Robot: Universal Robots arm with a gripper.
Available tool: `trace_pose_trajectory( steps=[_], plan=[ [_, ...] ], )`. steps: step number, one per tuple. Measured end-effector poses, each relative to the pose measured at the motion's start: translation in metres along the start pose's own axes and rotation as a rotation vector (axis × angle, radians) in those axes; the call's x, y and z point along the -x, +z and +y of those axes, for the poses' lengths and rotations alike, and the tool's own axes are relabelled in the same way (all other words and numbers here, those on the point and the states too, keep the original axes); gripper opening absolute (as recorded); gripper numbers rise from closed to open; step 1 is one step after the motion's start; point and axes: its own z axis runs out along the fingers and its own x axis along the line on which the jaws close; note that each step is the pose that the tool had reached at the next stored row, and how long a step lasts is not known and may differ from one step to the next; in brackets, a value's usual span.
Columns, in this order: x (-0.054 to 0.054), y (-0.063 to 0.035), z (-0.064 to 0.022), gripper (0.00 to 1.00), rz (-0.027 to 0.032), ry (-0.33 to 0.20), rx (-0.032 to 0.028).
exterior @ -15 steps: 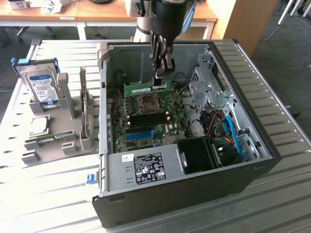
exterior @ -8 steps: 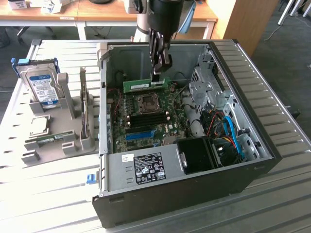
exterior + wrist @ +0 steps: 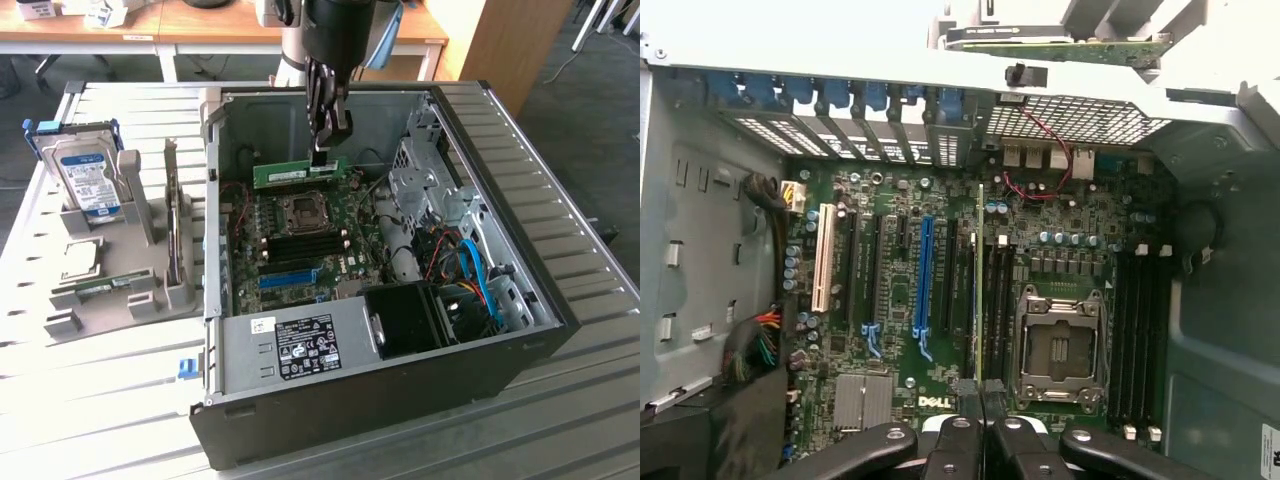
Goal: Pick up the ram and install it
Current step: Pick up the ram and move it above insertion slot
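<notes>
Claw (image 3: 322,150): closed to a narrow gap, pinching the ram (image 3: 300,172) by its upper long edge, nearer its right-hand end in the exterior view. The stick hangs below the fingers, with more of its length to the exterior view's left of the claw.

Ram position: inside the open computer case (image 3: 520,300), over the motherboard (image 3: 300,245), between the processor socket (image 3: 300,210) and the blue slot. Its long axis is level and runs from the exterior view's left to the exterior view's right, with the flat face towards the camera.

Wrist view: the ram (image 3: 980,290) shows edge-on as a thin pale-green line running away from the claw (image 3: 980,398). It lies parallel to the black memory slots (image 3: 1000,290) and just beside them, between the blue slot strip (image 3: 924,280) and the processor socket (image 3: 1058,345). Judgement: aligned with the slots in direction. Cannot tell whether the lower edge touches a slot.

Materials: the ram is a thin, rigid green board with a pale label. The socket is a bright metal frame, the slots are narrow moulded plastic, and the case is grey sheet steel.

Outside the case, at the exterior view's left: a hard drive (image 3: 88,180) stands upright in a grey holder (image 3: 130,285) on the slatted metal tabletop (image 3: 100,400).
</notes>
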Motion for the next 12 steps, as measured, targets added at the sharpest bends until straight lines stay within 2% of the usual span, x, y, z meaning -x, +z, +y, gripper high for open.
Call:
trace_pose_trajectory(
  steps=[12],
  plan=[
    [0.0001,0.0006,-0.0001,0.12,-0.001,0.021,-0.0004]
  ],
)
